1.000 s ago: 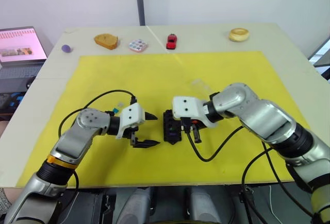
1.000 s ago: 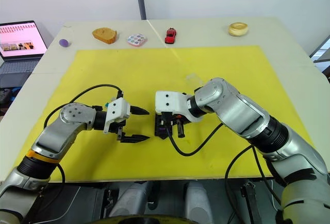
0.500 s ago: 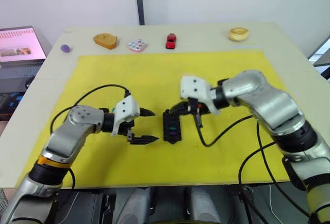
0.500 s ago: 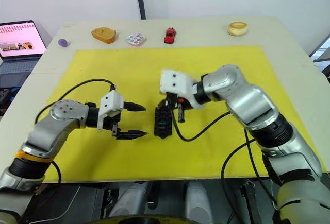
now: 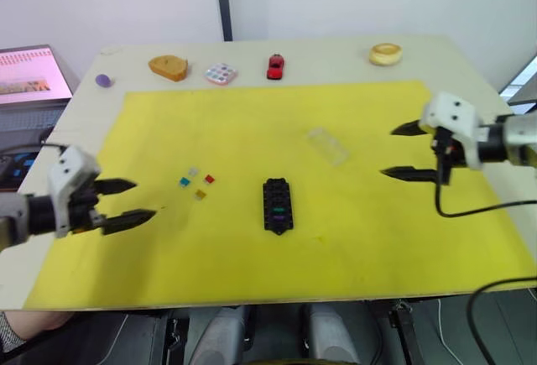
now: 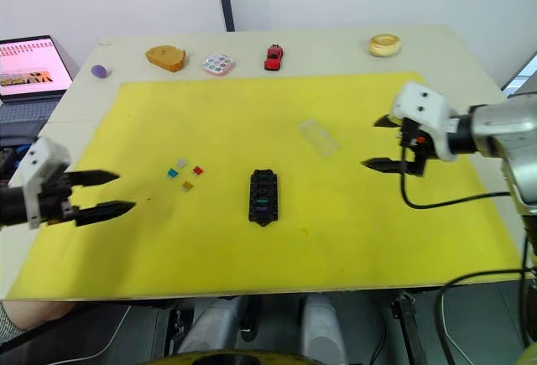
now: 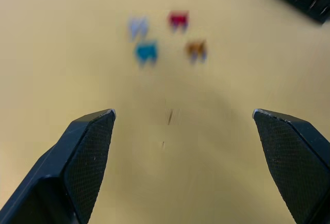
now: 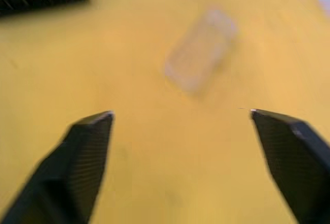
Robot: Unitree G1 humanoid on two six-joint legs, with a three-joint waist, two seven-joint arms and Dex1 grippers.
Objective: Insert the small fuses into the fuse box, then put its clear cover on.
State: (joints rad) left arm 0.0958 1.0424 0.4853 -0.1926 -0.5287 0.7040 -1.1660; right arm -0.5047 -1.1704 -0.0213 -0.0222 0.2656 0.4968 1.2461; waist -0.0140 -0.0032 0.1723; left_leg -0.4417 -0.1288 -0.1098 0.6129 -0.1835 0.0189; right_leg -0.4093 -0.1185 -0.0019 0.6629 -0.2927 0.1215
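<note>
The black fuse box (image 5: 277,205) lies on the yellow mat (image 5: 252,122) near its front middle, with a green and a purple fuse seated in its slots. Loose small fuses lie to its left: grey (image 7: 138,27), red (image 7: 178,19), teal (image 7: 146,52) and amber (image 7: 196,50). The clear cover (image 5: 327,145) rests on the mat, behind and right of the box. My left gripper (image 5: 143,200) hovers open at the mat's left edge, facing the loose fuses. At the right side my right gripper (image 5: 388,152) is open and empty, pointing toward the cover (image 8: 200,50).
Along the table's far edge stand a purple ball (image 5: 103,80), a brown bread piece (image 5: 170,66), a pastel tile (image 5: 221,73), a red toy car (image 5: 275,66) and a tan ring (image 5: 385,53). A laptop (image 5: 25,75) sits off the table's left.
Both arms have drawn back from the fuse box, the left to the left edge, the right to the right side. The right gripper, shut over the box before, now stands open.
</note>
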